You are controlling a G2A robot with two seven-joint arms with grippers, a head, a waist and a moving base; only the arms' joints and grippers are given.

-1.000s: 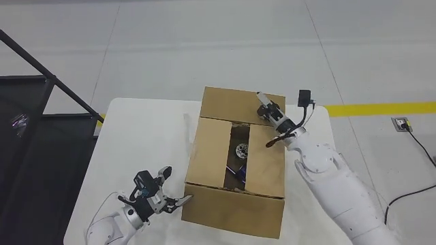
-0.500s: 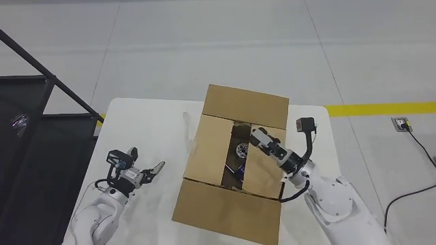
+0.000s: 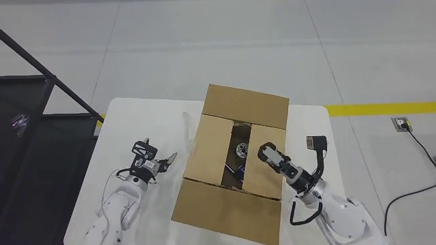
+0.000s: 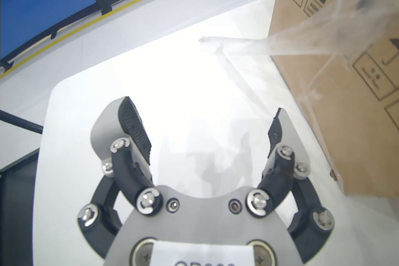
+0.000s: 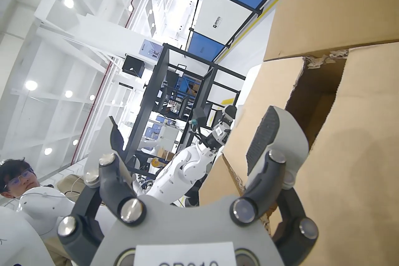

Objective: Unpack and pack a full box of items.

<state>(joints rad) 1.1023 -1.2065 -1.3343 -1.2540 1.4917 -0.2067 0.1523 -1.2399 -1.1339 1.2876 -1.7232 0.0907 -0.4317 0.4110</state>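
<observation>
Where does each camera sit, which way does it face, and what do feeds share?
Top view: on the robot above its arms, looking down at the table and the cardboard box; both arms show.
Left wrist view: on the left wrist, looking past the open left claw across the table to the box's side.
Right wrist view: on the right wrist, looking past the open right claw over the box's top flaps into the hall; the left arm shows beyond.
Shared: the box, in all three.

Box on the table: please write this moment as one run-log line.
box: top partly open | left pincer: open, empty, beside box | right pincer: open, empty, over box top
</observation>
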